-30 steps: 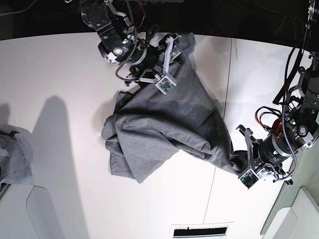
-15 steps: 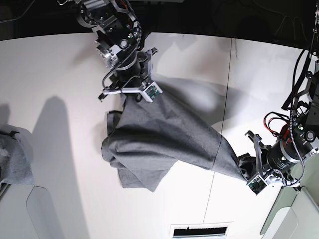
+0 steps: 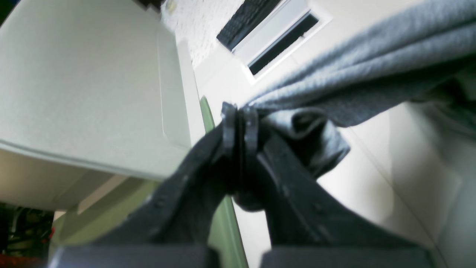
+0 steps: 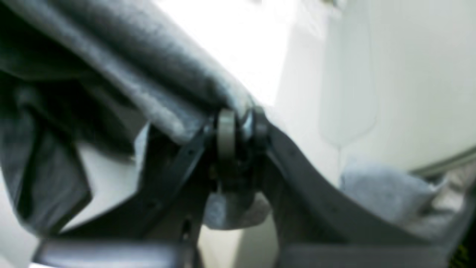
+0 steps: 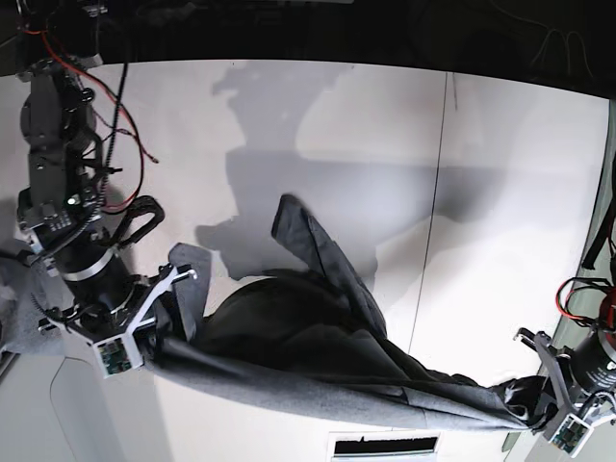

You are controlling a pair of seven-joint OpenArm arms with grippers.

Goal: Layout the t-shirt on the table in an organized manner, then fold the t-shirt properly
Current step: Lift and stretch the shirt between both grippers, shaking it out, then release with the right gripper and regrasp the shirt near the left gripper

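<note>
The heather-grey t-shirt (image 5: pixel 308 346) hangs stretched between my two grippers along the front of the white table (image 5: pixel 385 125). A loose fold of it rises toward the table's middle. My right gripper (image 5: pixel 159 327) is at the front left, shut on one edge of the shirt. In the right wrist view the gripper (image 4: pixel 240 126) pinches the cloth (image 4: pixel 156 74). My left gripper (image 5: pixel 532 404) is at the front right corner, shut on the other end. In the left wrist view the gripper (image 3: pixel 240 119) clamps the taut shirt (image 3: pixel 357 85).
A smaller grey cloth bundle (image 5: pixel 12 327) lies at the far left edge, mostly behind my right arm; it also shows in the right wrist view (image 4: pixel 386 193). A thin dark seam (image 5: pixel 438 192) crosses the table. A slotted vent (image 5: pixel 383 446) sits at the front edge.
My right arm swung from the back of the table to the front left, carrying the shirt. My left arm drew out toward the front right. The shirt is now stretched long between them.
</note>
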